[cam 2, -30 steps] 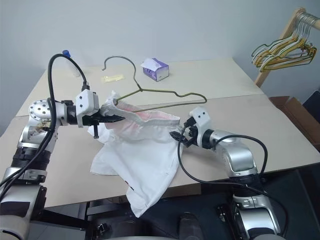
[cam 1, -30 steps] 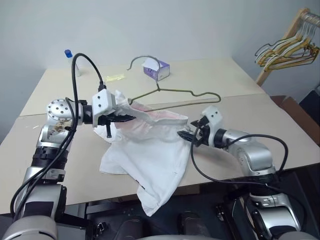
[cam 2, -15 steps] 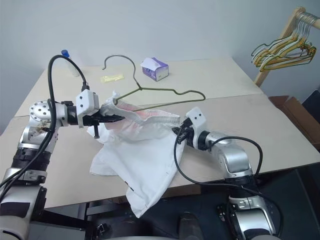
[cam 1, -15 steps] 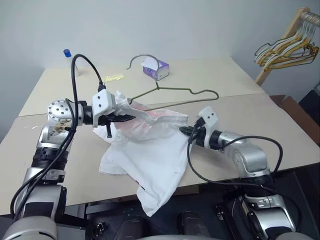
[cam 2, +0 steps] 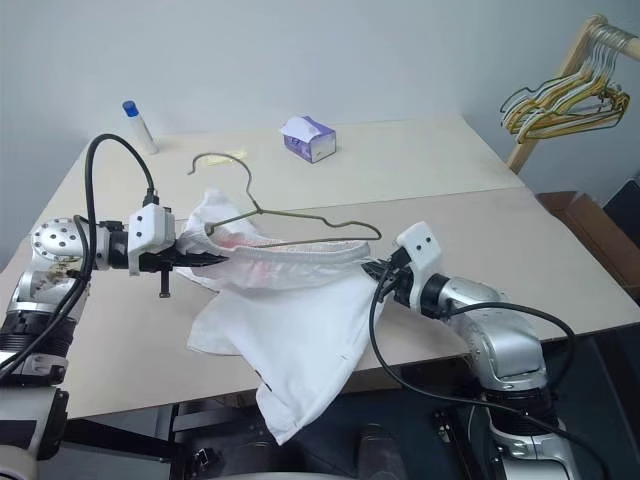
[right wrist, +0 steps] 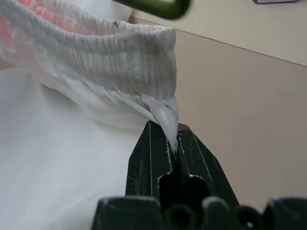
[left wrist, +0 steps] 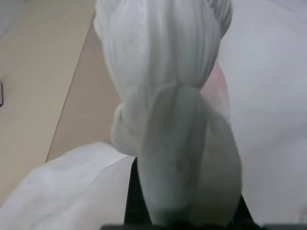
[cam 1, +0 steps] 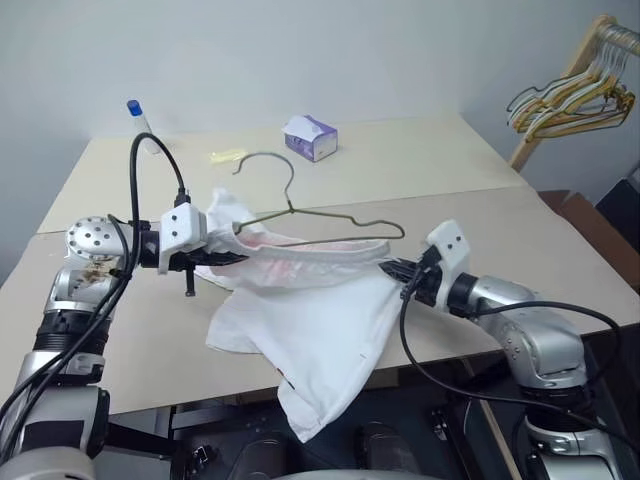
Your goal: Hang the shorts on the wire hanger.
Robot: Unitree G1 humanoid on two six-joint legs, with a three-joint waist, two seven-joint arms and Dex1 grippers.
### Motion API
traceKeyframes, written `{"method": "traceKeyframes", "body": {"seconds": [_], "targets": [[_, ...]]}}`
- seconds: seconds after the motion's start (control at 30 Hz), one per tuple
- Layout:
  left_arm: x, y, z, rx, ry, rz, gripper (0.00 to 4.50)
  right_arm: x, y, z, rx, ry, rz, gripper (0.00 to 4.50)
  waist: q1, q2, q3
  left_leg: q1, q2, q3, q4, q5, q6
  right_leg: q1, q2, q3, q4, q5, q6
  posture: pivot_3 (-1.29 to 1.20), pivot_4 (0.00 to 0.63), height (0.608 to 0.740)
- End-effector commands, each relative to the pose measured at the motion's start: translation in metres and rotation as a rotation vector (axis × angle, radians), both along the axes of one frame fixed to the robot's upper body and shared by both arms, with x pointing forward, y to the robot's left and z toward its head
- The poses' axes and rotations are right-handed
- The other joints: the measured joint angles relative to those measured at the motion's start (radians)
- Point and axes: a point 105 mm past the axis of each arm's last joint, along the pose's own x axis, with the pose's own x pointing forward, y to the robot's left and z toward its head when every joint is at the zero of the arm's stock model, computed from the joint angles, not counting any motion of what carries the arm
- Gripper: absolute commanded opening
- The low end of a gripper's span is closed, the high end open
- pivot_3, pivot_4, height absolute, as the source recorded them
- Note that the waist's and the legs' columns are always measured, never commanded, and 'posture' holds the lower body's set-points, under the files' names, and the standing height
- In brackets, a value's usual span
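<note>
- Left gripper (cam 1: 222, 259): our jaws are clamped on one end of the waistband of the shorts (cam 1: 320, 310).
- Between the two pairs of jaws, the waistband is stretched taut above the surface (cam 1: 560, 250); the wire hanger (cam 1: 320, 215) lies just behind it, touching the cloth.
- Right gripper (cam 1: 400, 270): jaws pinched on the opposite waistband end.
- To do this step well, we judge both grips should stay firm and level while the band meets the hanger.

text: none readable | labels: none | brands: none | numbers: none | signs: none | checked: all views, every surface
</note>
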Motion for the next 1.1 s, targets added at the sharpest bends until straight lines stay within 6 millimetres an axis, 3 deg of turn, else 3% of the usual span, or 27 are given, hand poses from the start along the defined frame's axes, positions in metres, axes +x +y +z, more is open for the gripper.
{"method": "traceKeyframes", "body": {"seconds": [0.03, 0.43, 0.87, 1.1], "targets": [[-0.001, 0.012, 0.019, -0.003, -0.071, 0.027, 0.00, 0.007, -0.021, 0.009, -0.006, -0.023, -0.080, 0.01, 0.000, 0.000, 0.000, 0.001, 0.000, 0.000, 0.000, 0.000, 0.000, 0.000, 0.000, 0.000, 0.000, 0.000, 0.000, 0.03, 0.031, 0.740], [-0.006, 0.042, 0.005, 0.088, -0.050, 0.119, 0.00, 0.012, -0.044, 0.014, -0.018, -0.019, -0.137, 0.01, -0.001, 0.000, 0.000, 0.001, 0.000, 0.000, 0.000, 0.000, 0.000, 0.000, 0.000, 0.000, 0.000, 0.000, 0.000, 0.03, 0.039, 0.740], [0.001, 0.055, -0.012, 0.221, -0.040, 0.184, 0.00, 0.014, -0.053, 0.021, -0.017, -0.041, -0.175, 0.01, 0.001, 0.000, 0.000, 0.001, 0.000, 0.000, -0.001, 0.000, 0.001, 0.000, 0.000, 0.000, 0.000, 0.000, 0.000, 0.02, 0.039, 0.740], [0.007, 0.050, -0.027, 0.314, -0.037, 0.167, 0.00, 0.011, -0.049, 0.035, -0.028, -0.099, -0.134, 0.01, 0.000, 0.000, 0.000, 0.001, 0.000, 0.000, -0.001, 0.000, 0.001, 0.000, 0.000, 0.000, 0.000, 0.000, 0.000, 0.01, 0.032, 0.740]]}}
